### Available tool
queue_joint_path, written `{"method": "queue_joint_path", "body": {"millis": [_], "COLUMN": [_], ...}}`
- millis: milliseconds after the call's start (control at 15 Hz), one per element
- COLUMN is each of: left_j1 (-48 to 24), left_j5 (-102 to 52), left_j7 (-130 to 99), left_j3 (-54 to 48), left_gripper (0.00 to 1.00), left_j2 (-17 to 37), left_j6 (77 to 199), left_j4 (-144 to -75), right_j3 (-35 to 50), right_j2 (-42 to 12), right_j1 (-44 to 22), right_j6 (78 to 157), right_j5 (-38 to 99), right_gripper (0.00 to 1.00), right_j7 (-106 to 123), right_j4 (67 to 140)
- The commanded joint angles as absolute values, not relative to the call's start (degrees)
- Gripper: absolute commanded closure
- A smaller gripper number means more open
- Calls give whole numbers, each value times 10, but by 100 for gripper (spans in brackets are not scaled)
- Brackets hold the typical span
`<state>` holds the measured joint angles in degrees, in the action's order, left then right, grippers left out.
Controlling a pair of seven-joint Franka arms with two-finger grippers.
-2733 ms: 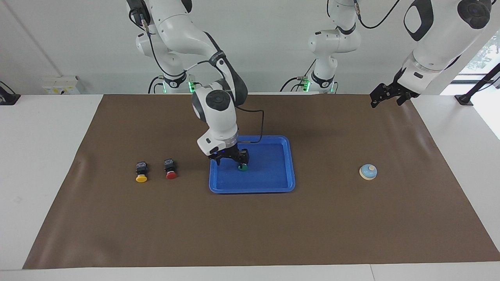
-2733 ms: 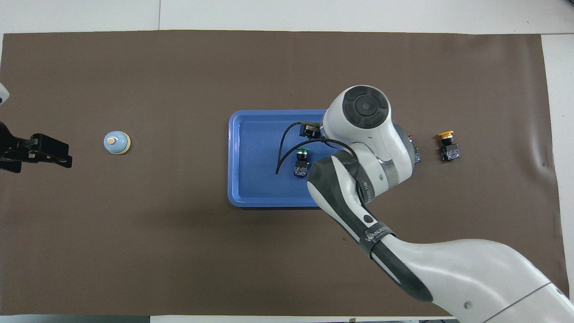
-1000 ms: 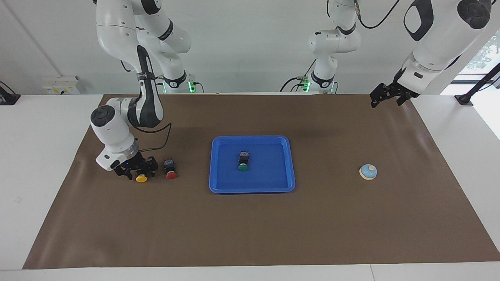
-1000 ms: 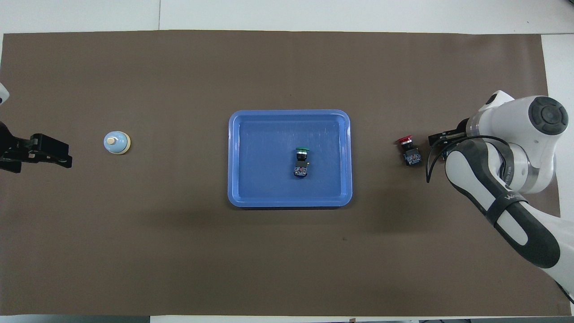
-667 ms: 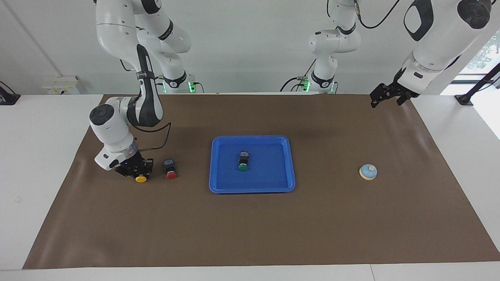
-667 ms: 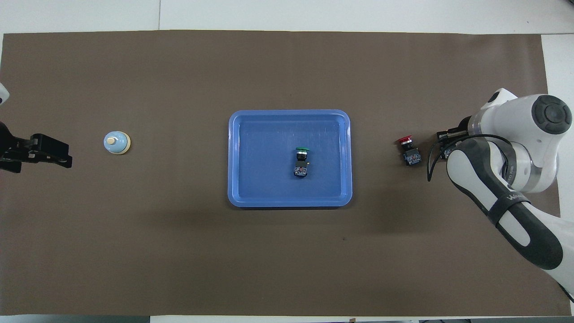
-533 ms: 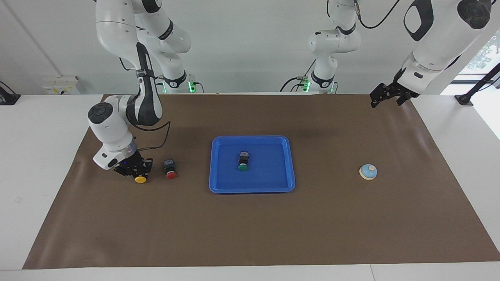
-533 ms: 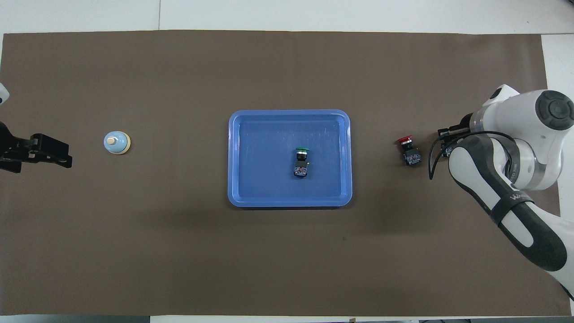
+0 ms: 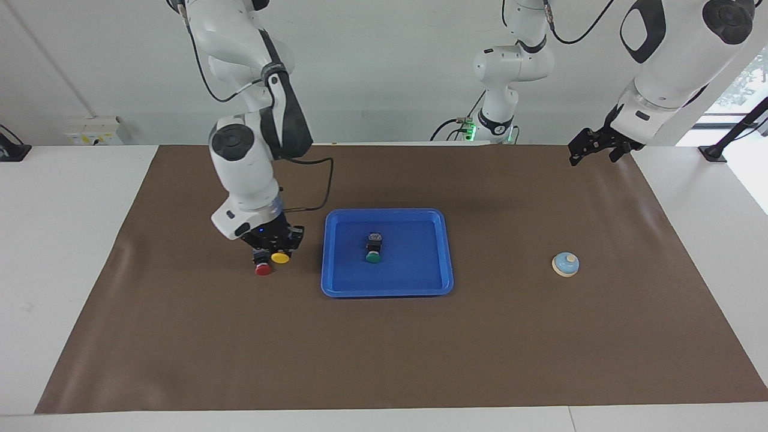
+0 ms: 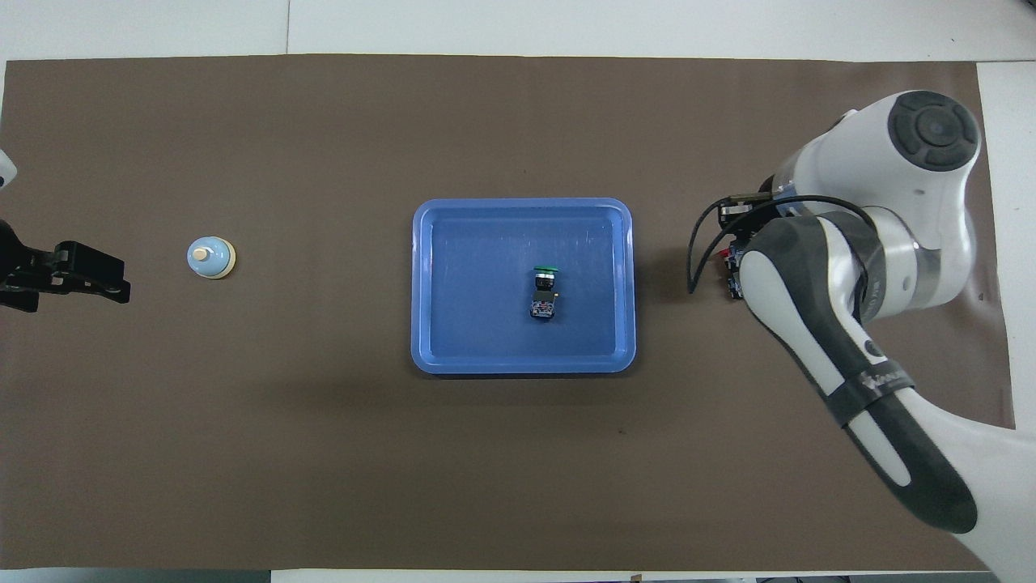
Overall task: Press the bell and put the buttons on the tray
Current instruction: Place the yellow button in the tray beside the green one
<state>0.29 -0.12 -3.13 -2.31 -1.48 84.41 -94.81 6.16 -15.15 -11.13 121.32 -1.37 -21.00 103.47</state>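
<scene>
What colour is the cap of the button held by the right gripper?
Yellow; the button shows best in the facing view.

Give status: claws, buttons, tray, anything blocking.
Right claw shut on yellow button, up beside red button. Left claw open, waiting. Green button in tray. Path clear.

Bell, tray and three buttons on the brown mat

The blue tray [image 9: 445, 252] lies mid-table with the green button [image 9: 373, 251] on its side in it. The yellow button [image 9: 279, 257] hangs in the air, gripped, above the red button [image 9: 262, 268], which lies on the mat beside the tray, toward the right arm's end. The blue bell [image 9: 565, 264] stands upright, well apart, toward the left arm's end.
</scene>
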Motion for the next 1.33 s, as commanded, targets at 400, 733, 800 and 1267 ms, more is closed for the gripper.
{"method": "queue_joint_path", "body": {"millis": [400,733,800,1267], "left_j1": [0,0,0,0], "left_j5": [6,6,6,7], "left_j7": [-36,-36,-36,-36], "left_j3": [-21,-21,-21,-21], "left_gripper": [0,0,0,0], "left_j2": [-24,-24,-24,-24], "left_j6": [838,838,838,838], "left_j4": [-950,-951,-951,-951], "right_j3": [59,56,55,55], "right_j2": [-232,-228,-222,-171], "right_j1": [-211,-209,-200,-70], "right_j6": [1303,1262,1257,1233], "right_j5": [-11,-19,-20,-19], "right_gripper": [100,0,0,0], "right_j7": [-351,-348,-340,-110], "right_j4": [1039,1033,1033,1066]}}
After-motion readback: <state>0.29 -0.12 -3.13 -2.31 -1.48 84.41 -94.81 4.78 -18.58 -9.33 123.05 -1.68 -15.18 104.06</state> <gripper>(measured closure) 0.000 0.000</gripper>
